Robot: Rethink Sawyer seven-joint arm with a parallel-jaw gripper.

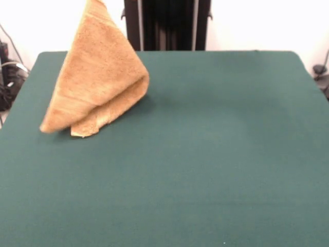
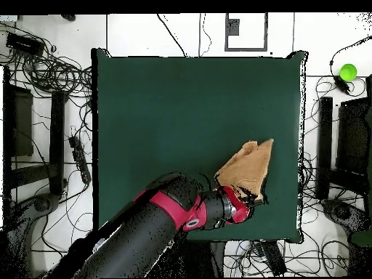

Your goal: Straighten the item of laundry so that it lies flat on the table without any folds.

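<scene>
While the towel [image 1: 100, 72] hangs lifted at the front view's left, it forms a folded cone of orange-tan terry, apex up beyond the top edge, long axis near upright and leaning, its lower corners at or just above the matte green desk [image 1: 216, 154]. Overhead, it sits just beyond the red-black arm [image 2: 174, 214] end, which covers the fingers; their state cannot be told.

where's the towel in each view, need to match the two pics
Front view: the towel hangs at upper left, lifted into a folded cone, its top past the picture's top edge and its lower corners near the table.
Overhead view: the towel is at lower right of the table, at the arm's tip.
Shared landmark: the table corner closest to the towel, on the robot's side.
</scene>
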